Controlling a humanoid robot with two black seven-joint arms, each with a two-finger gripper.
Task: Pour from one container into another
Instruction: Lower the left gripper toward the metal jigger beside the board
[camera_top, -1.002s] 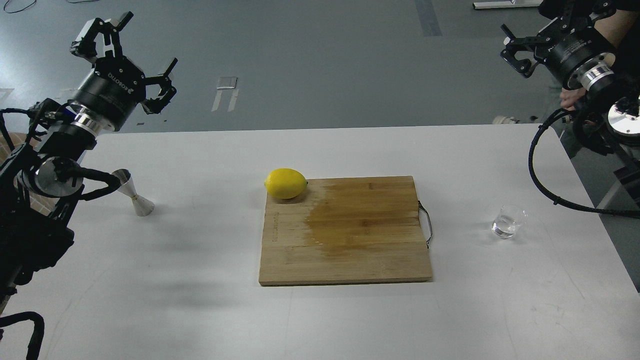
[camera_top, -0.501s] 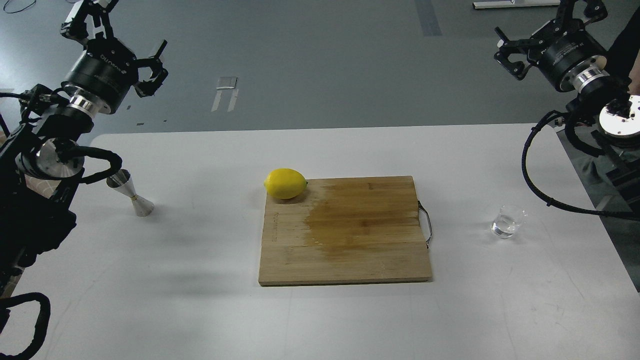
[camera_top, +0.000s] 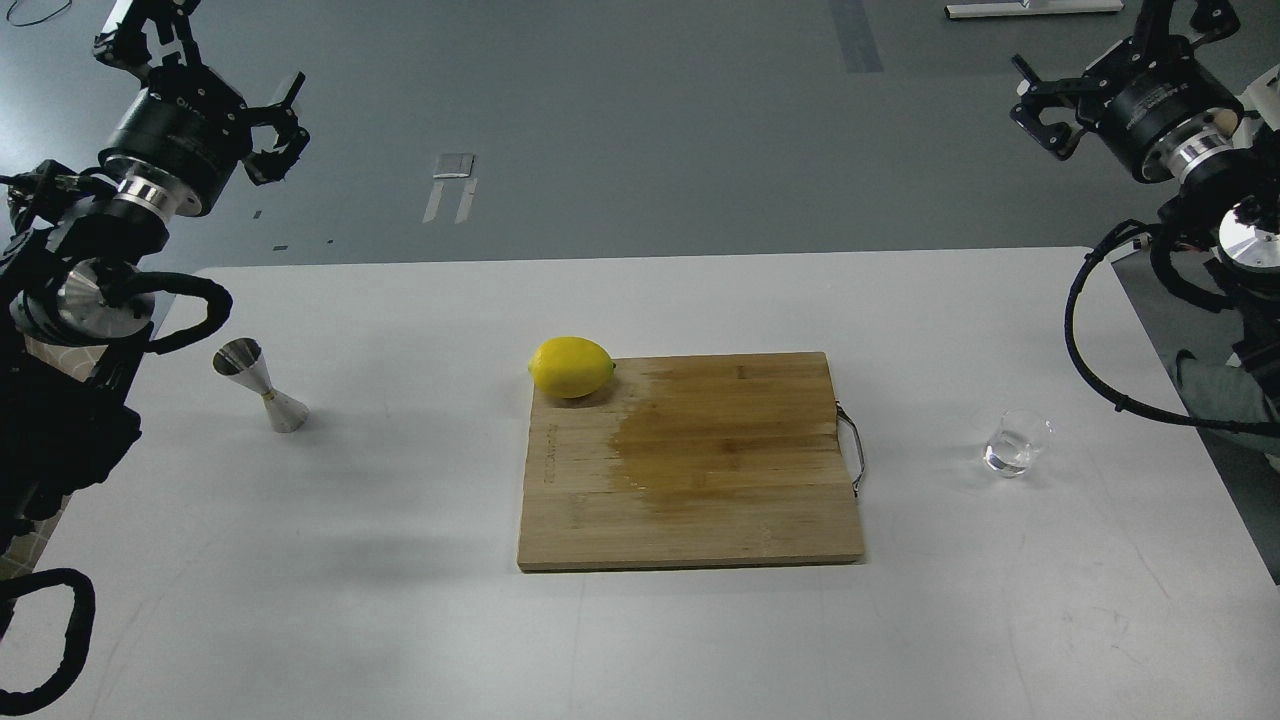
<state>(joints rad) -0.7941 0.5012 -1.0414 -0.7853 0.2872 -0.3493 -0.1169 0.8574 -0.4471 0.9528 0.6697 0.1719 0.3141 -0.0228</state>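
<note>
The clear glass cup (camera_top: 1017, 442) stands upright on the white table at the right, with a little clear liquid in it. Far across the table, at the left, the steel jigger (camera_top: 262, 385) stands upright, hourglass-shaped. My left gripper (camera_top: 212, 72) hangs high over the far left corner, well above and behind the jigger, open and holding nothing. My right gripper (camera_top: 1112, 52) is up at the far right, well behind and above the cup, also open and holding nothing.
A wooden cutting board (camera_top: 690, 500) with a dark wet patch lies in the middle of the table (camera_top: 400, 620). A yellow lemon (camera_top: 571, 367) rests on its far left corner. A metal handle (camera_top: 852, 450) sticks out of the board's right edge.
My left gripper has drawn up and to the left, so the arm's cable no longer crosses the jigger. The right gripper has barely moved. Cup, jigger, lemon and board have stayed put.
</note>
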